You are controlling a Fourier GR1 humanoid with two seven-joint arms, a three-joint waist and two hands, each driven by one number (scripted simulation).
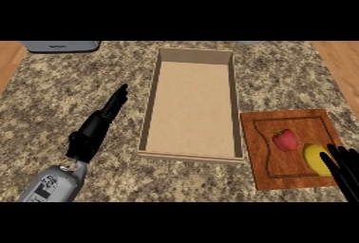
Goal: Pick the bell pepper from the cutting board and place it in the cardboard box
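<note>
Right hand comes in at the near right corner, fingers straight and apart, lying over the near right edge of the cutting board just beside a yellow fruit. On the board, left of that fruit, sits the red bell pepper. Left hand stretches flat over the counter, fingers straight, left of the cardboard box.
</note>
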